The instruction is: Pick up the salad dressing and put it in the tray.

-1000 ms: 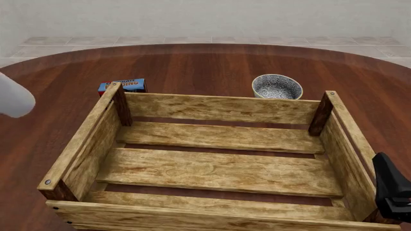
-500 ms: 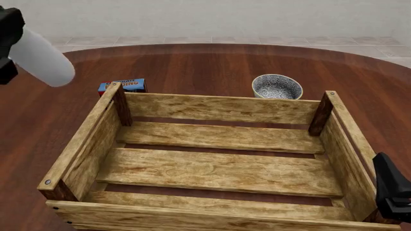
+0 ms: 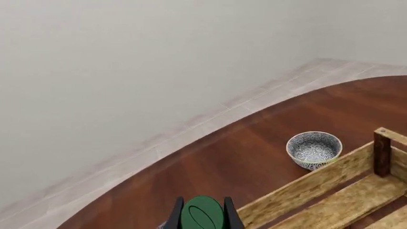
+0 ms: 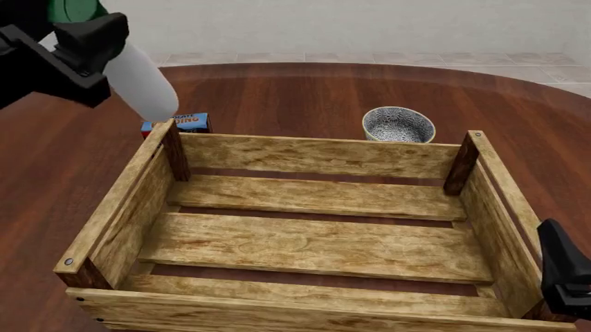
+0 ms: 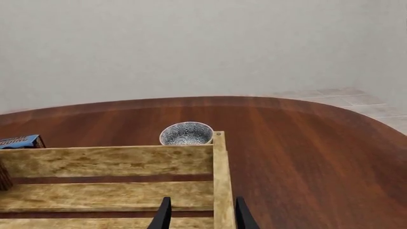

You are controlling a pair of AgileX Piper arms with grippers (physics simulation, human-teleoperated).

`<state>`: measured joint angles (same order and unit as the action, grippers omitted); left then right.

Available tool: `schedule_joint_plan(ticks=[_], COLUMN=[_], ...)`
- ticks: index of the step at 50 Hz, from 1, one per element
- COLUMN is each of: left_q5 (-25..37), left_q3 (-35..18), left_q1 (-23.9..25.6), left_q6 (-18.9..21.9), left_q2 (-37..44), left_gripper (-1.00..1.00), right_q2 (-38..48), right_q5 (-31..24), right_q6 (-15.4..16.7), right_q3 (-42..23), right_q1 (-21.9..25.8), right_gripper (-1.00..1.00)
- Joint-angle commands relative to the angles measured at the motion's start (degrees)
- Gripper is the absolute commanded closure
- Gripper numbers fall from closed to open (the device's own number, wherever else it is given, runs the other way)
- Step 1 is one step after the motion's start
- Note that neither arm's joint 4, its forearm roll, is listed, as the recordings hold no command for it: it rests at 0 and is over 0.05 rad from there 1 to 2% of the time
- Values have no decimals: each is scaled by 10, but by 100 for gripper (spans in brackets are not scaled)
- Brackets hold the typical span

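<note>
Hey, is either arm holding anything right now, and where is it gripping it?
The left pincer holds the salad dressing bottle near its green cap end, tilted in the air above the crate's far left corner. The right pincer holds nothing.

Only the blue box (image 4: 184,122) behind the crate's (image 4: 305,158) far left corner is showing print, dark and orange-red lettering on its top, partly hidden but readable in part as "DING", from "pudding"; bottle (image 4: 140,81), bowl (image 4: 398,124) and crate are showing no text.
</note>
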<state>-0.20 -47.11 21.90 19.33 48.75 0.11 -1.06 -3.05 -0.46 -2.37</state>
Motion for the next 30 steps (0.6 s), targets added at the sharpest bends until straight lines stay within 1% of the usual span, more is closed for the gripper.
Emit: schedule_joint_plan(ticks=[1,8,13,15,30], left_q5=[-13,-12,-17,-16,-42], left_q3=[-35,-66,-73,-78,-76], left_q1=[39,65,79,87,129], left_q6=[-7,-14,-12,-19,-30], left_q2=[60,97,116,126,188], left_gripper=[100,100,100,100,100], right_q2=[0,0,0,0,0], right_q5=[2,1,2,0,0], right_q6=[-1,-2,-2,-3,-5], right_q3=[1,-1,0,-1,-2], right_q1=[-3,-5,-6,-6,-6], right_gripper=[-100,-100,-100,-100,-100])
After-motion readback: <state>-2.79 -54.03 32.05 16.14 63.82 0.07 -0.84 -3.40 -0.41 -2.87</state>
